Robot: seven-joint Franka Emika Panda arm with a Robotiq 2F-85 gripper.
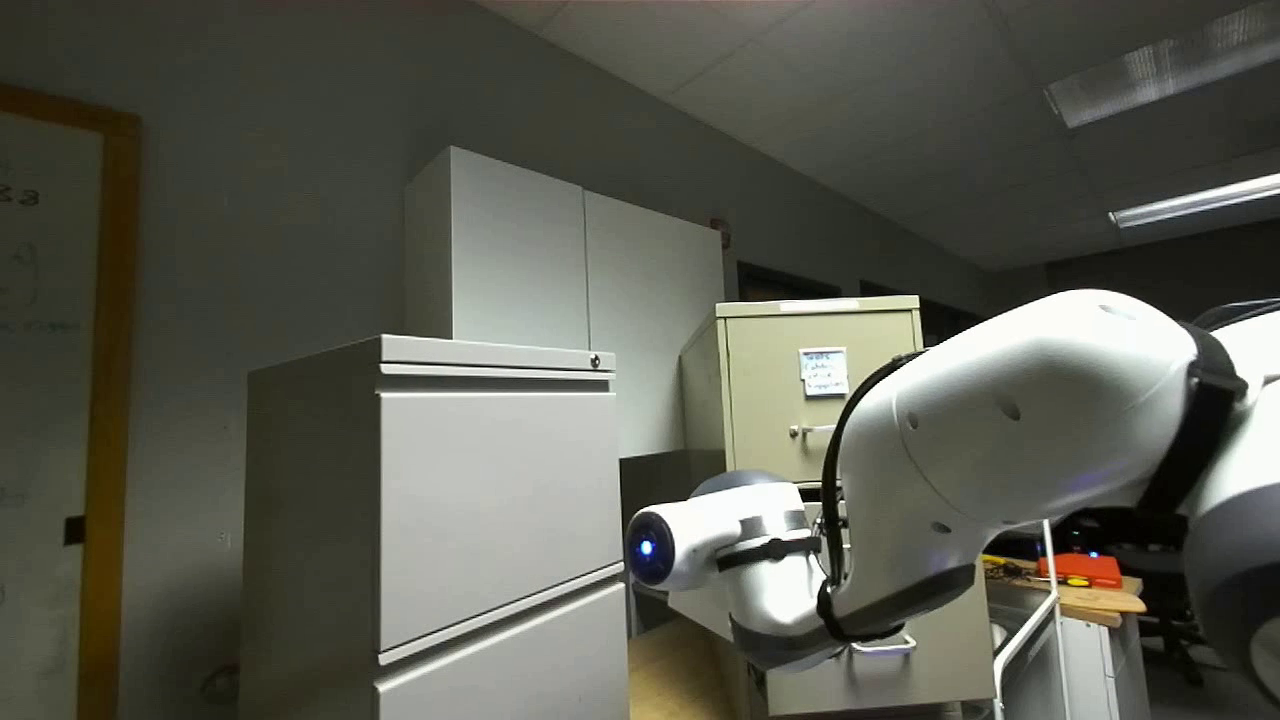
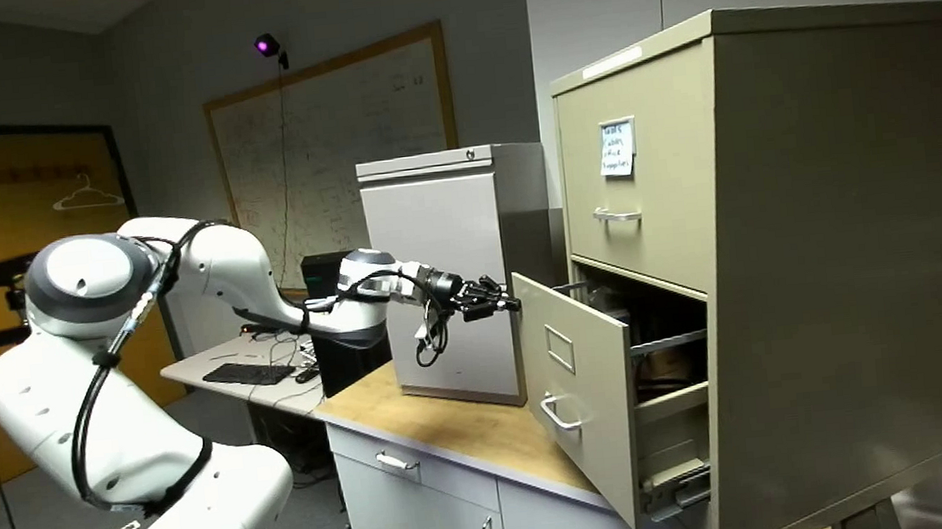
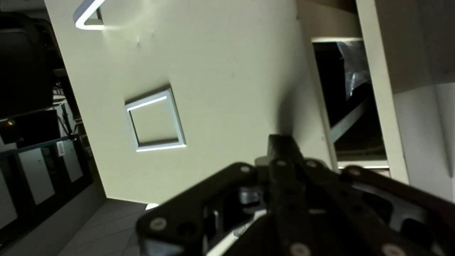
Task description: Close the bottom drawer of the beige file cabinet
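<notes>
The beige file cabinet stands at the right in an exterior view and behind my arm in an exterior view. Its top drawer, with a white paper label, is shut. Its bottom drawer is pulled well out, with dark contents and side rails showing. The drawer front fills much of the wrist view, with an empty label frame and a handle. My gripper is shut and empty. Its tips are at the drawer front near its upper side edge, seemingly touching. My arm hides the gripper in an exterior view.
A pale grey cabinet stands close beside the open drawer on a wooden counter, right behind my gripper. A tall light grey cupboard stands behind. A desk with a keyboard is farther back.
</notes>
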